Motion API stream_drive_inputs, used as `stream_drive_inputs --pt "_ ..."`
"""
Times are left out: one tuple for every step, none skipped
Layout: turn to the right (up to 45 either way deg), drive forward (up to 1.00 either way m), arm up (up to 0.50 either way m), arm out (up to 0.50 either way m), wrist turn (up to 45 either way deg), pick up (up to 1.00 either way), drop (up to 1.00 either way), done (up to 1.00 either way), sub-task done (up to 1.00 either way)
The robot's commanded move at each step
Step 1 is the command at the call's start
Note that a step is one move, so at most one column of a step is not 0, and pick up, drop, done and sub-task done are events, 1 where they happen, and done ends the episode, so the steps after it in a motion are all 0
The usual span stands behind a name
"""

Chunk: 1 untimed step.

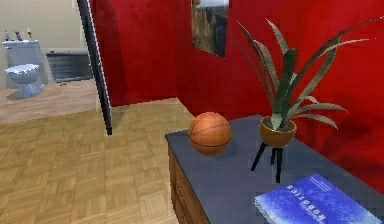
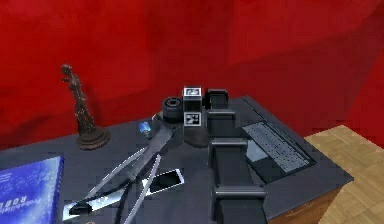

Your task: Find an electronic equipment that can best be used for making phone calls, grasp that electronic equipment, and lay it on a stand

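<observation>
Arm side view — phone (image 2: 163, 181) lies flat on dark table (image 2: 312, 177) (statue (image 2: 82, 105) behind).

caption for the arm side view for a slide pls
Stretch arm extended over a dark table by a red wall, with a phone, laptop, statuette and blue book

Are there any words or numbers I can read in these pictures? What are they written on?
One word can be read.
Blue book: white print on the cover, reading "ROBOTICS".
White squares on the arm: black marks, a pattern, not words.
Laptop: the keys are too small to read.
</observation>
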Motion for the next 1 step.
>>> stream_drive_inputs --pt "0.0 0.0 0.0 0.0 45.0 0.0 0.0 0.0 0.0"
